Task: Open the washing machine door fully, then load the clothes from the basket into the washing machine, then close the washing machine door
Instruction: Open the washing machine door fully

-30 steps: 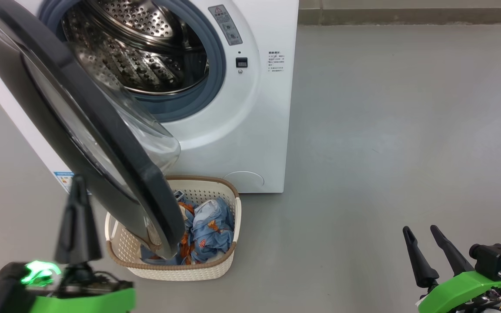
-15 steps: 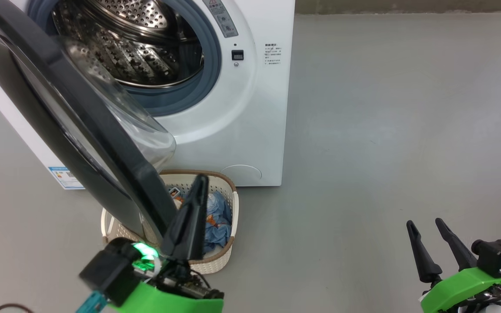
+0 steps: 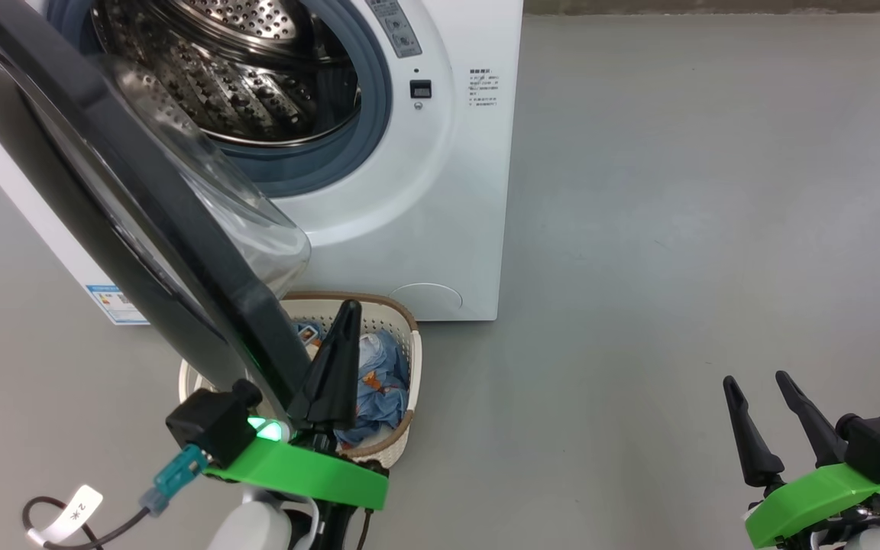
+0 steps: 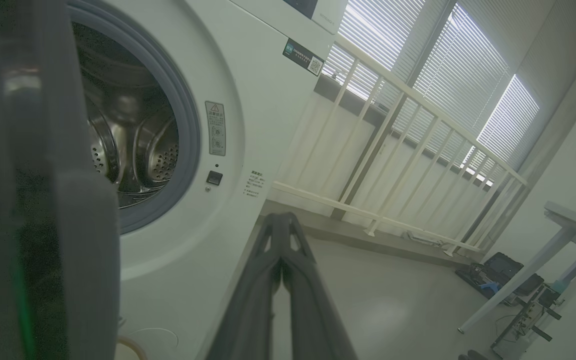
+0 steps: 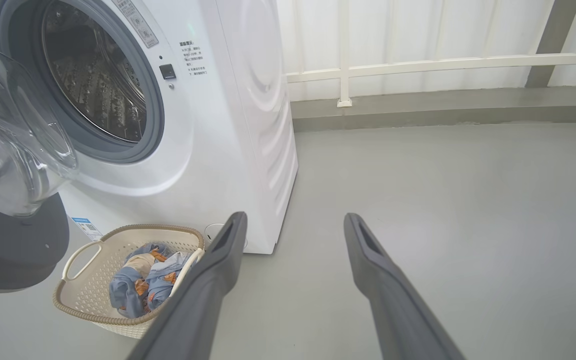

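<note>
- Washing machine [image 3: 440,191]: white front-loader standing on the grey floor [image 3: 677,229]. I see the steel perforated drum [image 3: 241,84] with nothing in it, ringed by a grey gasket [image 3: 367,130]. A small blue label [image 3: 115,302] sits at its lower left corner.
- Washing machine door [image 3: 195,252]: swung out from the opening, black rim towards my head camera, with the clear glass bowl [image 3: 249,229] bulging towards the machine. Its lower edge hangs over the left part of the basket.
- Basket [image 3: 408,336]: cream with a brown rim, on the floor just in front of the machine's lower front and partly hidden by the door.
- Clothes [image 3: 383,378]: light blue fabric with orange figures, bundled inside the basket and not yet loaded.
- Left gripper [image 3: 348,309]: fingers clenched tight together with nothing between them. It points up and over the basket, just beside the door's lower rim. I cannot tell whether it touches the rim. In my left wrist view the door is a dark blurred slab at the left.
- Right gripper [image 3: 755,378]: fingers released and spread, nothing held. It is low at my right, over bare floor and well apart from the basket and the machine.
- Cable with a white tag [image 3: 77,508]: trails from the left wrist.
- White railing [image 4: 393,125]: beyond the machine, with blinds behind it.
</note>
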You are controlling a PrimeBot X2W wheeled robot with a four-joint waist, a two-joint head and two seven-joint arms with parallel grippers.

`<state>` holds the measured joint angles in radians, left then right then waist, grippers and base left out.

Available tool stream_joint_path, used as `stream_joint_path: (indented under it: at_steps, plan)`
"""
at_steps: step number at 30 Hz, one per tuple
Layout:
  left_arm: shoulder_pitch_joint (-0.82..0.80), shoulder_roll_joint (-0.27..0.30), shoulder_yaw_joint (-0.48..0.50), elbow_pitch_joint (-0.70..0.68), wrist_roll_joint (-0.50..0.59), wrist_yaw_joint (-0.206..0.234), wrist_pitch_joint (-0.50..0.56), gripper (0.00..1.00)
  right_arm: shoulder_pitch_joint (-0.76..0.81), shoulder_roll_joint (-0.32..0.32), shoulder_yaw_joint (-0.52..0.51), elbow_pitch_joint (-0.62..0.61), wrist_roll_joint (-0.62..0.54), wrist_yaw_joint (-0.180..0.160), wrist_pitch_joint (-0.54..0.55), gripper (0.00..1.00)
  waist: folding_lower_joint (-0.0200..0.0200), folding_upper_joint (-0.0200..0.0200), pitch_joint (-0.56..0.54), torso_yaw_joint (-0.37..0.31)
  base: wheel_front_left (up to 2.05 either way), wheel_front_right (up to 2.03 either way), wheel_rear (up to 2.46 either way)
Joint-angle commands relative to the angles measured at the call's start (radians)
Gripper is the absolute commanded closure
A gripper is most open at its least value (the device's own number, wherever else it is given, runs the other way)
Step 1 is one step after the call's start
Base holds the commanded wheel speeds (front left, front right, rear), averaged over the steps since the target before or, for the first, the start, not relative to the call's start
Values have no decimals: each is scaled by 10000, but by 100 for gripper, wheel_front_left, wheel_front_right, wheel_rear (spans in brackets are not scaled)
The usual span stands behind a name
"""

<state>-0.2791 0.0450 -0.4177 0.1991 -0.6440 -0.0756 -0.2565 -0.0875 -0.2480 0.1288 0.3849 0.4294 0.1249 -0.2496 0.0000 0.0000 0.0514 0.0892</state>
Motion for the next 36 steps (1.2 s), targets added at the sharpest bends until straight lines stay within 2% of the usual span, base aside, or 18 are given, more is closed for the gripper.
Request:
stream_joint_path:
  at_steps: [1, 15, 23, 36]
  plan:
    - [-430, 53, 297, -101, -68, 89, -53, 100, 18, -139, 143, -279, -130, 58, -122, 0, 0, 0, 8, 0, 0, 0, 0]
    - [-818, 53, 1055, 1118, -431, -2, -53, 100, 18, -171, 226, -402, -293, 58, -122, 0, 0, 0, 110, 59, 0, 0, 0]
    - [-934, 53, 1361, 1593, -449, -205, -53, 100, -47, -189, 264, -425, -297, 58, -122, 0, 0, 0, 68, 121, 0, 0, 0]
    - [-844, 53, 1750, 1854, -490, -345, -53, 100, 24, -199, 275, -516, -303, 58, -122, 0, 0, 0, 61, 358, 0, 0, 0]
